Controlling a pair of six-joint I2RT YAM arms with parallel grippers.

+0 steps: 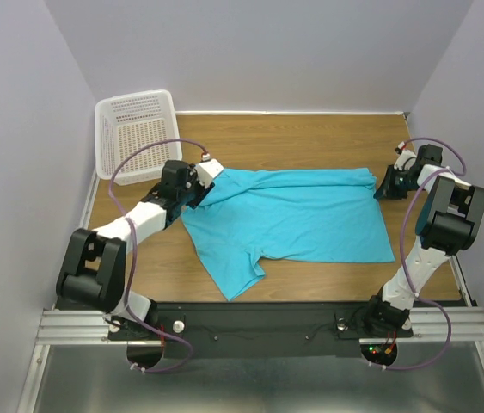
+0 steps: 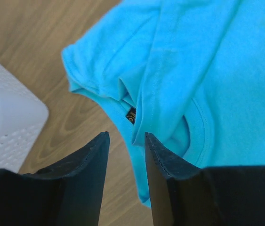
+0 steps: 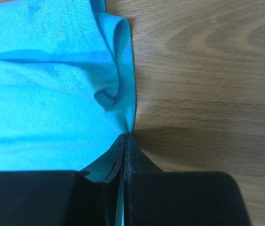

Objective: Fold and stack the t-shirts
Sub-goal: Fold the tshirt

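One turquoise t-shirt [image 1: 297, 219] lies on the wooden table, its top part folded over and one sleeve [image 1: 233, 275] pointing toward the near edge. My left gripper [image 1: 200, 191] is at the shirt's upper left corner. In the left wrist view this gripper [image 2: 126, 136] is open just above the collar, near the dark neck label [image 2: 131, 115], and nothing is pinched. My right gripper [image 1: 385, 188] is at the upper right corner. In the right wrist view it [image 3: 126, 136] is shut on the t-shirt's bunched edge [image 3: 118, 94], with cloth showing between the fingers.
A white mesh basket [image 1: 134, 129] stands at the back left, close to the left arm, and its corner [image 2: 5, 127] shows in the left wrist view. Walls close in the table on three sides. Bare wood [image 1: 310, 138] lies behind the shirt.
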